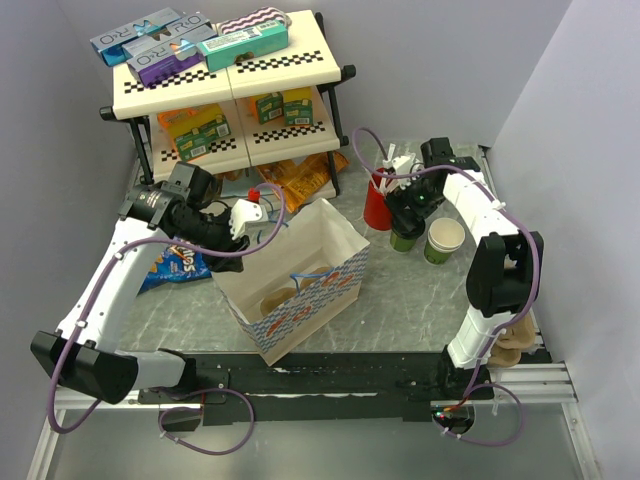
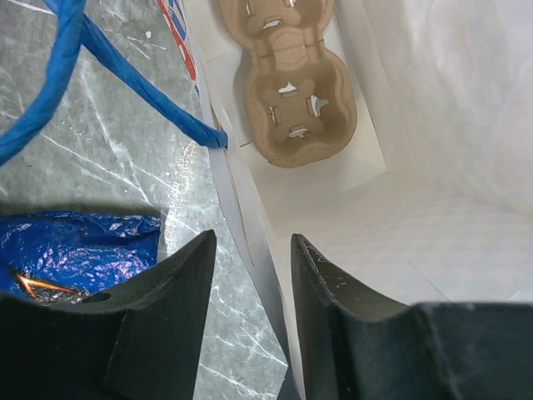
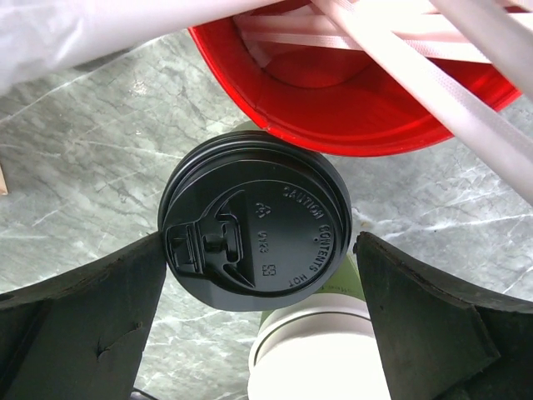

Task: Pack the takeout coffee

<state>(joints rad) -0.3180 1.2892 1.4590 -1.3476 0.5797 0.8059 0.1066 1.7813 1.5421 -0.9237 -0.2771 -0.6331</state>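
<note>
The takeout coffee (image 1: 403, 240), a small green cup under a round black lid (image 3: 254, 221), stands just right of the red cup. My right gripper (image 3: 260, 242) is open, one finger on each side of the lid; the left fingertip (image 3: 154, 258) is at the lid's edge, the right one a little off it. From above, the right gripper (image 1: 405, 213) hangs over the cup. My left gripper (image 2: 252, 242) is open astride the rear-left wall of the white paper bag (image 2: 250, 200), and it shows at that corner of the bag (image 1: 300, 270) from above (image 1: 245, 215).
A brown cup carrier (image 2: 291, 92) lies in the bag's bottom. The red cup (image 3: 333, 117) holds white sticks (image 3: 400, 58). An unlidded green cup (image 1: 444, 240) stands right of the coffee. A blue snack bag (image 1: 180, 265) lies left of the bag. A snack shelf (image 1: 230, 80) stands behind.
</note>
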